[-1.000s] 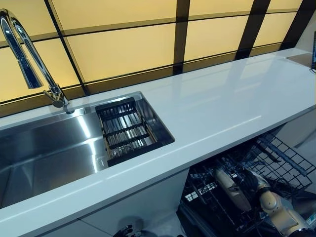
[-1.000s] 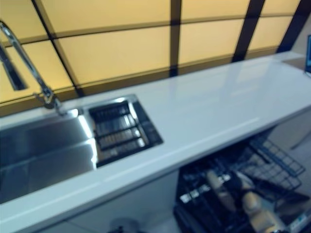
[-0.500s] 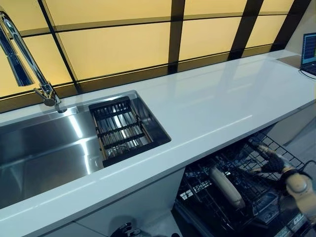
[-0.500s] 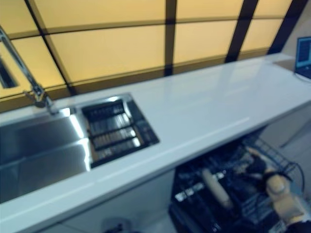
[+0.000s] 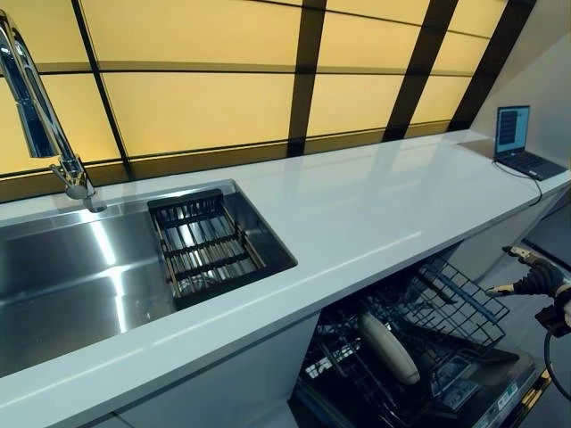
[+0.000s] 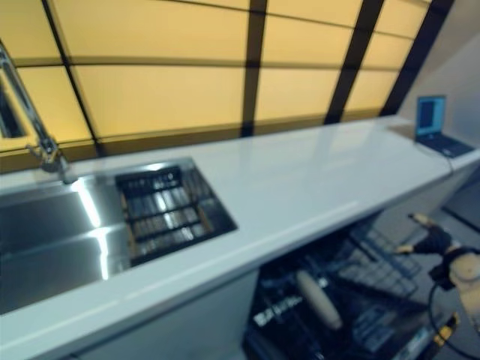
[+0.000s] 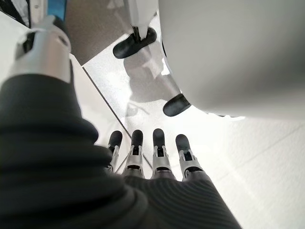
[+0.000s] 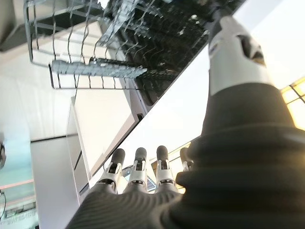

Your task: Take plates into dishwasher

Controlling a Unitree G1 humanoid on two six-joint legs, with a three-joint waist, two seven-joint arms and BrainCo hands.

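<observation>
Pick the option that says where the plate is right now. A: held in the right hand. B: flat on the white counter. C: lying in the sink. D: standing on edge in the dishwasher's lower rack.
D: the plate stands on edge in the dishwasher rack, while the right hand is beside the rack, open and empty.

— What do we have along the white countertop [image 5: 375,201]?

— We see a steel sink [image 5: 71,272] set into it at our left, with a chrome faucet [image 5: 40,120] rising behind its rim.

— And inside the sink?

— We find 1 dark slatted drain rack [image 5: 203,241] at the basin's right end.

— Anything at the far right?

— We spot an open laptop [image 5: 520,143] on the counter's end, screen lit. Behind everything run amber panels [image 5: 205,102] split by dark bars.
</observation>
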